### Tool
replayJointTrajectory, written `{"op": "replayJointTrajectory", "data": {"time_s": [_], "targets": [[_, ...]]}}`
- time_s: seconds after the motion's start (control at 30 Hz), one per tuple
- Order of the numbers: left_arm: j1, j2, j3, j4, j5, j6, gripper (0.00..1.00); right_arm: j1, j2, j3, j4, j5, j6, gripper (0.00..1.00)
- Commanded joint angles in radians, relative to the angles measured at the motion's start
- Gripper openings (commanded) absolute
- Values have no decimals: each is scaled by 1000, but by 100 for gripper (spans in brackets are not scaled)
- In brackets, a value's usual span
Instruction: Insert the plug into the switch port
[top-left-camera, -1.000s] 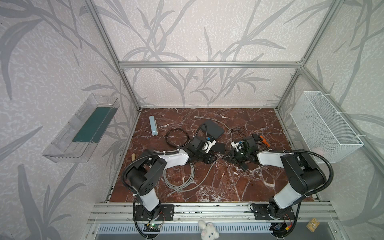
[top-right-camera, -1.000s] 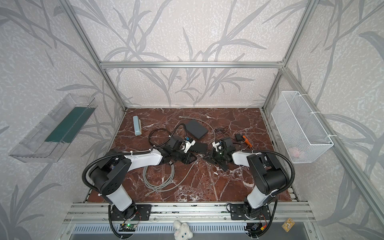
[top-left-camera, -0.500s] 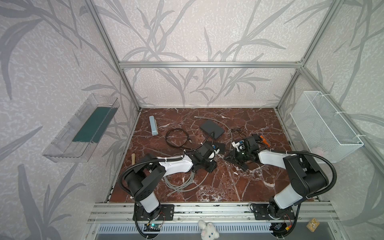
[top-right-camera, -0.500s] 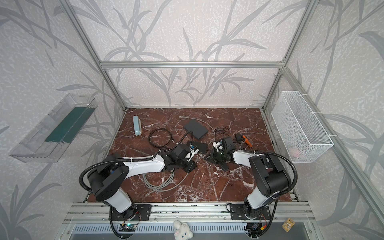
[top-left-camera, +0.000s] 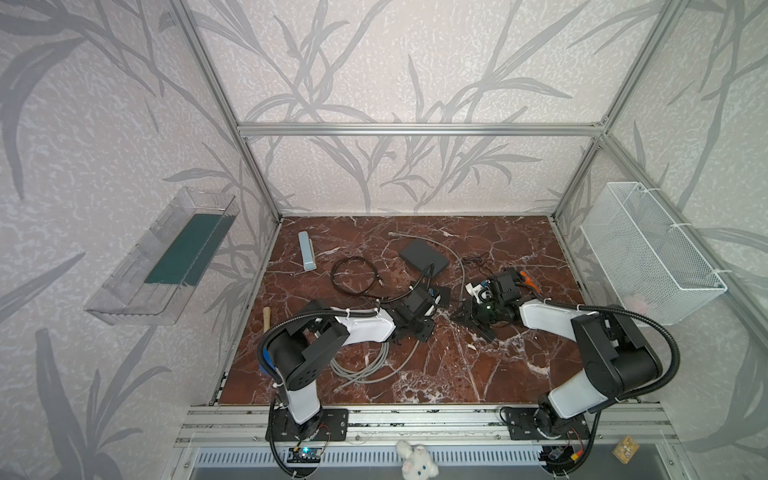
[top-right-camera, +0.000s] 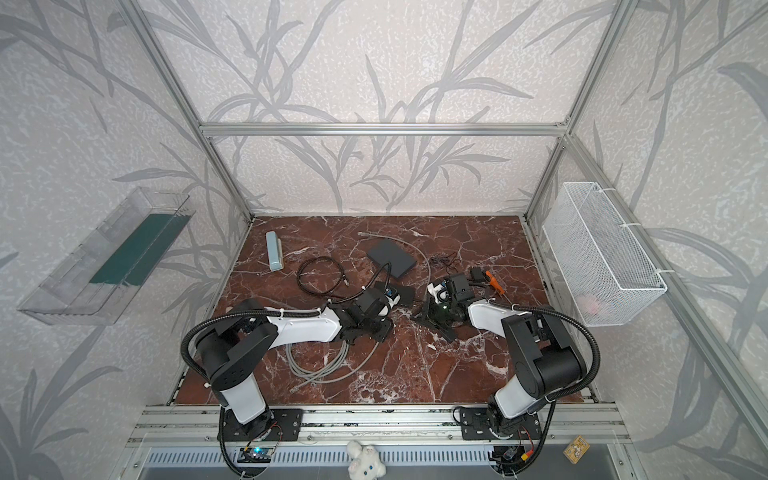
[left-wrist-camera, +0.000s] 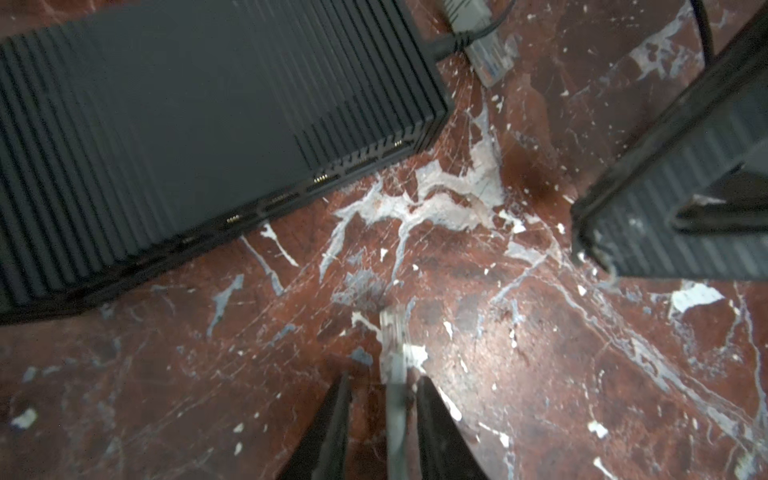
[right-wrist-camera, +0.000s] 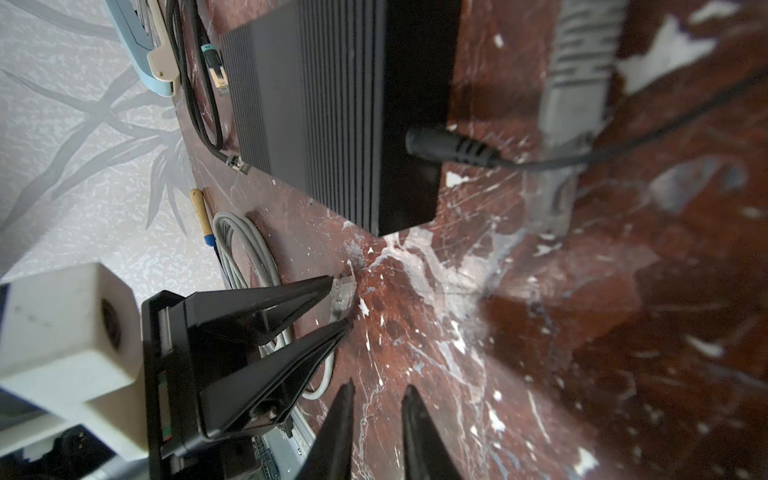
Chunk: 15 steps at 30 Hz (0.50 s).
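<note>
The plug (left-wrist-camera: 392, 340), a clear connector on a grey cable, lies on the marble floor just past my left gripper's (left-wrist-camera: 380, 380) tips. The cable runs between the jaws, against one finger and with a gap to the other. The right wrist view shows the plug (right-wrist-camera: 343, 295) at the tips of those fingers (right-wrist-camera: 270, 305). The switch (left-wrist-camera: 187, 124) is a black ribbed box with a row of ports (left-wrist-camera: 320, 178) facing the plug. In both top views the left wrist half hides the switch (top-left-camera: 444, 296) (top-right-camera: 407, 296). My right gripper (right-wrist-camera: 378, 388) (top-left-camera: 467, 320) hovers nearby, narrowly open and empty.
A black barrel connector (right-wrist-camera: 449, 149) sits at the switch's end. Behind the switch lie a flat dark grey box (top-left-camera: 424, 257), a black cable coil (top-left-camera: 353, 274) and a light blue bar (top-left-camera: 306, 251). A grey cable coil (top-left-camera: 361, 365) lies in front. A wire basket (top-left-camera: 648, 253) hangs on the right wall.
My left gripper moved from beside the switch toward the front, down over the grey cable's end, and its jaws narrowed. The right gripper has hardly moved.
</note>
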Motion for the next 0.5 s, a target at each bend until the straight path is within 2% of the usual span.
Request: {"op": "replayJointTrajectory", "data": {"time_s": [0.0,0.13,0.3,0.47], "targets": [[-4,40,4,-43,-20,-8,25,-10,-15,0,-32,-22,-26,22],[-5,29,-3,-55,8,-17,11,-17,-13,26,-90,-24,-71,22],[21,-4,-8,-46,110,-39,4,-18,-20,79,-173,-24,-159,22],[90,-54,-6,-10,332,-70,3,-18,-44,109,-158,-107,-189,23]]}}
